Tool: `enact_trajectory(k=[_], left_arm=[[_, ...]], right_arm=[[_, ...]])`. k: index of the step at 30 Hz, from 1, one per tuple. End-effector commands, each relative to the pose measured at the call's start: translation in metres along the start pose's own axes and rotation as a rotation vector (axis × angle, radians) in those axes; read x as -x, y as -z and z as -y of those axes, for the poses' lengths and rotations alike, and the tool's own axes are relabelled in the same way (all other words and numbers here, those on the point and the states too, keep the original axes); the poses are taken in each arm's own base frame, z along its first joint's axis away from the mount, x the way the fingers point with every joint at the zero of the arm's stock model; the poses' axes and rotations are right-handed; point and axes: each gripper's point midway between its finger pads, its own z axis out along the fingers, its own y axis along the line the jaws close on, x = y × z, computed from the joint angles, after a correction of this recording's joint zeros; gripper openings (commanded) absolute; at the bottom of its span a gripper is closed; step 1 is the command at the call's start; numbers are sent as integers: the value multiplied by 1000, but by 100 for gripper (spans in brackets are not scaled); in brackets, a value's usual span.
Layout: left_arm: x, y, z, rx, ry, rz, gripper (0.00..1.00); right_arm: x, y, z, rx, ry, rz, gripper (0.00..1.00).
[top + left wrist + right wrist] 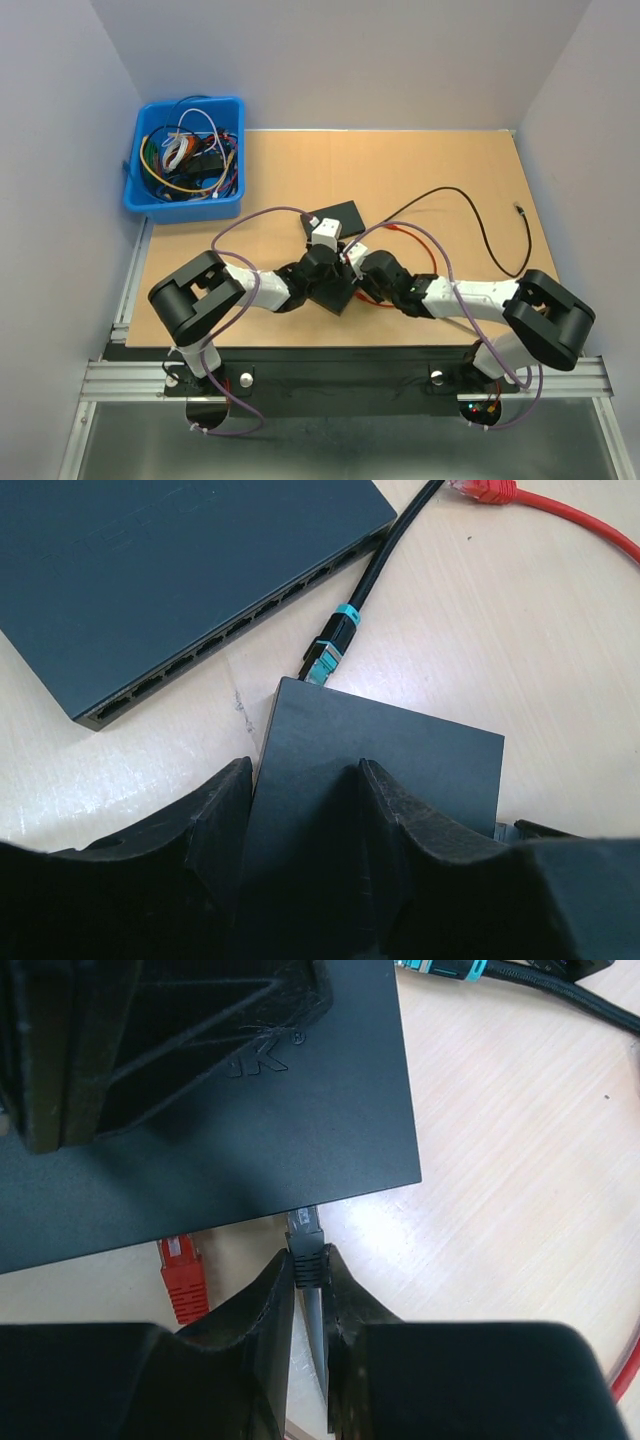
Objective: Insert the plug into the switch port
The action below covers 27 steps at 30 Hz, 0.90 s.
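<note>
I am pinching the plug (305, 1240) in my right claw (308, 1280), its long axis pointing straight ahead into the switch (250, 1150) edge it is meeting, while my left claw (300, 780) is bracing that box, half-open.

Your 2 arms meet over a dark switch (335, 290) near the front of the tan worktop (440, 170). Behind it lies a second black box (338, 216); a black cable (480, 225) loops right, and a blue bin (150, 195) of tangled cables sits far left.
</note>
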Motion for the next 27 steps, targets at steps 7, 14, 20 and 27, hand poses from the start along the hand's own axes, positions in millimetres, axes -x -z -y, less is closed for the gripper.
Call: enact_trajectory(k=[7,14,20,27], left_arm=[[-147,74,96,-409,-134,-502,24],[-176,81,113,-443,-128,-568,22],[-182,73,90,-374,-101,-577,24],[-150,71,64,-290,-1,-500,46]], right_arm=[[268,71,8,85,-172,978,1],[303,102,12,150,-214,1129,1],[291,131,13,183,-255,1165,0],[233,136,29,90,-331,1070,0]])
